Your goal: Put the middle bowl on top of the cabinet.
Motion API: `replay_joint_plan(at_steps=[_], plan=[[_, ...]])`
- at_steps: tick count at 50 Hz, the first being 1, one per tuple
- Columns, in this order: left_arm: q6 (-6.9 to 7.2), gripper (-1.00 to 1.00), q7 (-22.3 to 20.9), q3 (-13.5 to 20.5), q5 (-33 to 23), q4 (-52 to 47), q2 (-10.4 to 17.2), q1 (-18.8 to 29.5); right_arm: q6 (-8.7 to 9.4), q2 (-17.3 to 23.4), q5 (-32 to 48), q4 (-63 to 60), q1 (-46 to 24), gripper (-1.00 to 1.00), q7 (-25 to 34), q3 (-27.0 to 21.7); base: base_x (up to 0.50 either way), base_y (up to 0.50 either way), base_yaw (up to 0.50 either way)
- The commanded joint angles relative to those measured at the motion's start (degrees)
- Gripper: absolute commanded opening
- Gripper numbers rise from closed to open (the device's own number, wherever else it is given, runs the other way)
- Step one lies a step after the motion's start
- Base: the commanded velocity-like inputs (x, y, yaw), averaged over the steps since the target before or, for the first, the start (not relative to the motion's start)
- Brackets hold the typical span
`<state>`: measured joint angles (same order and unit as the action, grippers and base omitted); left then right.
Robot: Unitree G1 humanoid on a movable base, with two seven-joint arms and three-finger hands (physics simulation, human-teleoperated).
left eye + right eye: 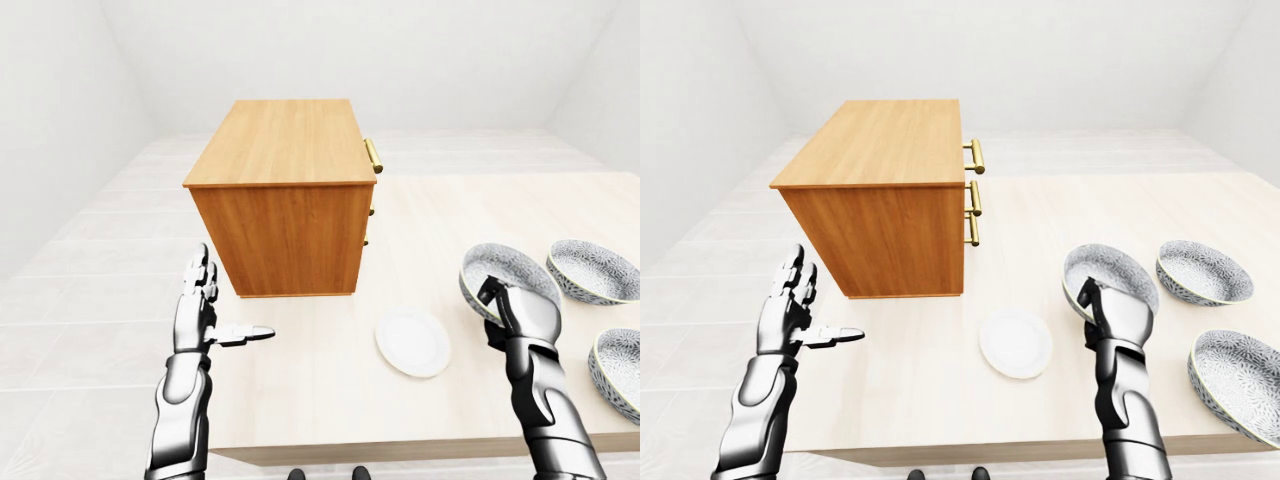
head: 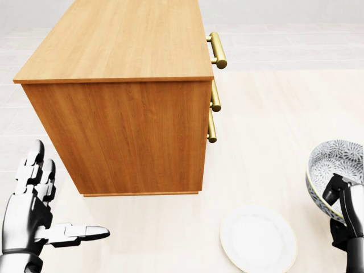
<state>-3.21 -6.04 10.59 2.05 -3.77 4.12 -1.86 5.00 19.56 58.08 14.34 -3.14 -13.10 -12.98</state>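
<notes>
Three bowls are showing; the right hand is clamping the rim of the leftmost bowl, at four o'clock from the cabinet in the right-eye view. Left hand is idling, splayed open. Rigid, breakable, likely slick: rim-gripping suits.

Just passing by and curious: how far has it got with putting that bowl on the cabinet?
Done: the right hand grips the rim of the blue-and-white patterned bowl. In hand: that bowl, tilted, beside the round white plate. Left: carrying it to the brown wooden cabinet, whose top holds no bowl yet. The left hand is open.
</notes>
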Motion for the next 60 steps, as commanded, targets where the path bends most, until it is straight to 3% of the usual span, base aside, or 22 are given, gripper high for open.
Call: replay_joint_plan(at_steps=[1,10,19,28,35,42,60], plan=[[0.32,1.00,-1.2,-0.3,0.8,-0.2,0.2,-0.2,0.00,-0.5,1.6,-8.7,-0.7,-1.00,3.5,-2.3,0.00,0.00,0.00],[0.31,1.00,-1.3,-0.2,0.8,-0.5,0.1,-0.4,0.00,-1.2,4.0,-16.9,-0.7,-1.00,8.3,-3.3,0.00,0.00,0.00],[0.68,1.00,-1.5,0.0,1.1,-1.4,0.1,-0.8,0.00,1.1,2.7,-15.6,-7.6,-1.00,13.2,-4.2,0.00,0.00,0.00],[0.49,1.00,-1.8,0.4,1.3,-1.4,0.2,-0.9,0.00,4.6,-5.4,-13.1,-18.3,-1.00,29.2,-3.8,0.00,0.00,0.00],[0.05,1.00,-2.0,0.6,1.4,-0.9,0.3,-0.8,0.00,7.7,-8.7,-8.5,-27.0,-1.00,34.5,-2.5,0.00,0.00,0.00],[-0.54,1.00,-2.2,1.2,1.8,0.5,0.7,-0.3,0.00,9.4,-9.7,-6.4,-31.9,-1.00,35.8,-0.8,0.00,0.00,0.00],[0.42,1.00,-2.4,1.6,2.5,-1.0,0.9,-0.4,0.00,11.5,-10.5,-0.7,-44.3,-1.00,37.2,1.5,0.00,0.00,0.00]])
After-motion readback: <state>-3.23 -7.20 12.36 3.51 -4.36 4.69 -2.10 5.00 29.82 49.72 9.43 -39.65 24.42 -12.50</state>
